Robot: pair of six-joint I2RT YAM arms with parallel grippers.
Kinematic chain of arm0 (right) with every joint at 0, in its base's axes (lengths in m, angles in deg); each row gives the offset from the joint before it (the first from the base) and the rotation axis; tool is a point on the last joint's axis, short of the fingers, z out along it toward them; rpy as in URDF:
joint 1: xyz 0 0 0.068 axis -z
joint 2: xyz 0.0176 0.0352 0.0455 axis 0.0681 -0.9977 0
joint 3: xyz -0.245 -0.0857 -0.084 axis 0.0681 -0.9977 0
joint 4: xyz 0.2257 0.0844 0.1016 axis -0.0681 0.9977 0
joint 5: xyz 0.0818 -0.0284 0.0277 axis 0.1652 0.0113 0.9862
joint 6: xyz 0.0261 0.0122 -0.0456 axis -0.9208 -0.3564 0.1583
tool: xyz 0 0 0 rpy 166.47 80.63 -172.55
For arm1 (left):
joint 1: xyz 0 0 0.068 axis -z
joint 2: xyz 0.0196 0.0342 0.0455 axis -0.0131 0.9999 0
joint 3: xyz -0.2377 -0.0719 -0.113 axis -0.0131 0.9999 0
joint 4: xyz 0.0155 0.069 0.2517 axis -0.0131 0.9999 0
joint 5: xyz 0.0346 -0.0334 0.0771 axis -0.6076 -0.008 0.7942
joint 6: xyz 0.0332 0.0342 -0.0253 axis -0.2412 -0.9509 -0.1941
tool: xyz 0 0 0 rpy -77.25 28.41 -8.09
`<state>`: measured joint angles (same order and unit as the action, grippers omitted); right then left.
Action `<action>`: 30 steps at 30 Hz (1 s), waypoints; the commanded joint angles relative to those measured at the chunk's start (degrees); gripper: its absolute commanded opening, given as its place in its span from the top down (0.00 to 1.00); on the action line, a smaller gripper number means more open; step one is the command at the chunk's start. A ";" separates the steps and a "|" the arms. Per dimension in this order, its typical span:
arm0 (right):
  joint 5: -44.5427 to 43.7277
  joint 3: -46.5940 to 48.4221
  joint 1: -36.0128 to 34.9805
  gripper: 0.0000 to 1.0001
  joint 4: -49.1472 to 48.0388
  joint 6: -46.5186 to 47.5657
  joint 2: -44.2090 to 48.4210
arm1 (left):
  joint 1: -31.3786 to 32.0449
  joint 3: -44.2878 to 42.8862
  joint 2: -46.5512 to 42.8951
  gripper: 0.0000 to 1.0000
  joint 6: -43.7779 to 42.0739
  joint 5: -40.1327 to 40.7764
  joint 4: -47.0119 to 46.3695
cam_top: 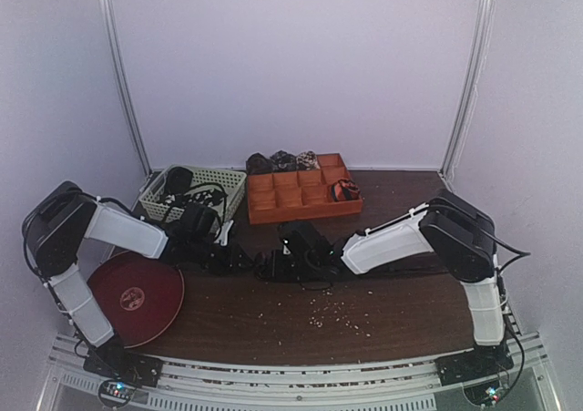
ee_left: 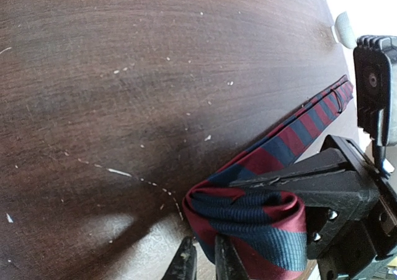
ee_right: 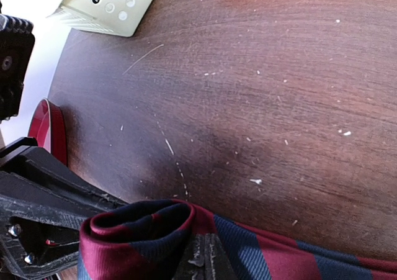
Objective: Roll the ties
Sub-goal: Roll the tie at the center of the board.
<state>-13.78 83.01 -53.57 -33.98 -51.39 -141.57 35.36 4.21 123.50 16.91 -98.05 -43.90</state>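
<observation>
Coiled striped tie [ee_left: 251,221], apparently hidden overhead

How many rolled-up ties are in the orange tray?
4: a red-and-black coiled fabric tie sits in the right-end compartment of the orange compartmented tray, and three dark or patterned ones sit in the back row. Others may hide in shadowed compartments.

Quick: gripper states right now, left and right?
Left gripper: closed on the tie, at its rolled end.
Right gripper: closed on the tie.
</observation>
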 commanded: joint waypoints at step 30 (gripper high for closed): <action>-1.90 -5.73 0.70 0.94 -0.65 -3.00 5.56 | 2.39 -5.33 2.06 0.90 -1.02 0.55 -0.16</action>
<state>-17.87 75.31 -52.26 -32.98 -52.74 -133.41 37.51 -0.23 124.83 16.78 -98.09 -43.57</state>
